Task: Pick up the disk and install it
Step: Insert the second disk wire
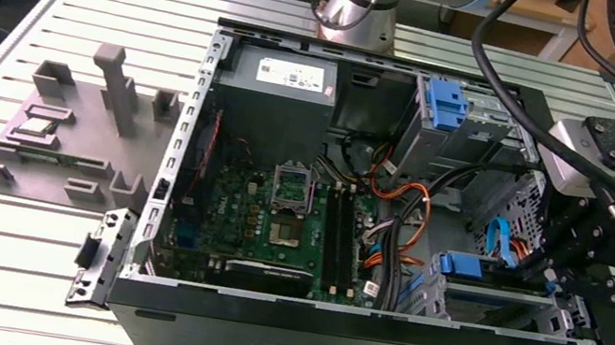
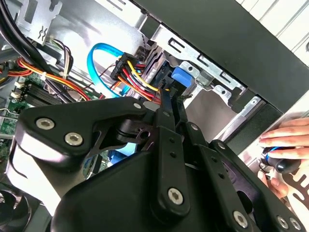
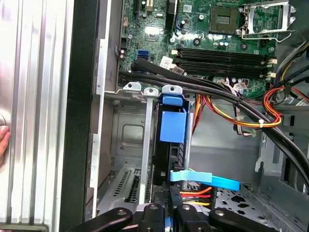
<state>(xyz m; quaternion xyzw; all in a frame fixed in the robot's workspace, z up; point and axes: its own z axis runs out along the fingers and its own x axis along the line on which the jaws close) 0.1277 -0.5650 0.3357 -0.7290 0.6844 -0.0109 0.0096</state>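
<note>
I am working the end effector point(image 1: 577, 277) down at the drive cage point(image 1: 487, 304) in the open computer case point(image 1: 380, 337), at the exterior view's right. The disk point(image 3: 172, 128) is standing on edge in a slot of that cage, its blue carrier tab facing up toward the wrist, with the blue data cable point(image 3: 205, 179) and the red-and-yellow power leads point(image 3: 195, 193) running close to its near end.

In the first wrist view the end effector's fingers point(image 3: 159, 212) are sitting narrow, drawn close together directly in line with the disk's near edge; whether they are clamping it or only pressing against it, I cannot tell.

To do this step well, I judge I should be keeping the push straight along the slot rails, going slowly, and watching that the cables are not getting pinched between disk and cage.

A person's hand point(image 2: 285, 145) is resting on the tabletop beside the outer case wall, so I am keeping motions small.
</note>
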